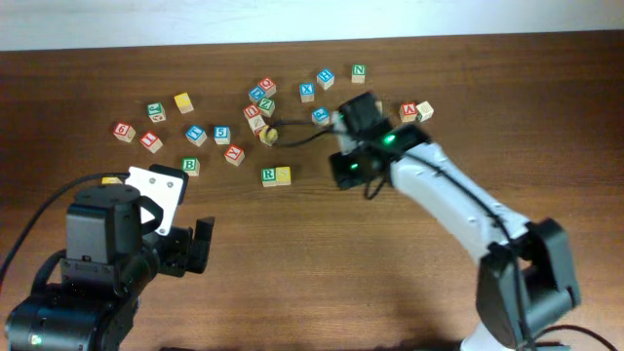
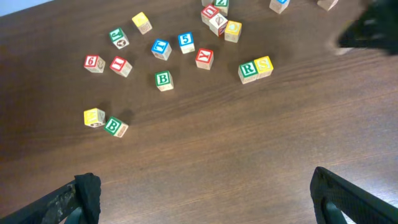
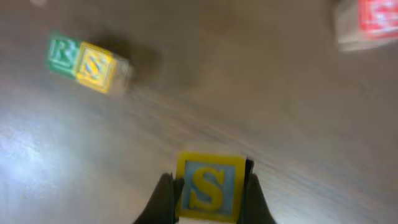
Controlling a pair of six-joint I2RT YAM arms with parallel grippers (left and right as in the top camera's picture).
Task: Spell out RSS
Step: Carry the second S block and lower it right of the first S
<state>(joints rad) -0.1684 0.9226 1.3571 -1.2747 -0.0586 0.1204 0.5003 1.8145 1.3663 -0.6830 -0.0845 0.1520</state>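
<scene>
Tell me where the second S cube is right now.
The second S cube is gripped in the right hand, bottom centre of the right wrist view, right of the touching R cube and first S cube.

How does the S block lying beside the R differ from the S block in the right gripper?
The loose S block lies free, touching the R block; the gripped S block is clamped in the right gripper, apart from that pair. The loose one has a yellow face with a paler S; the gripped one shows a yellow S on blue, framed yellow. Both are small cubes bearing S.
</scene>
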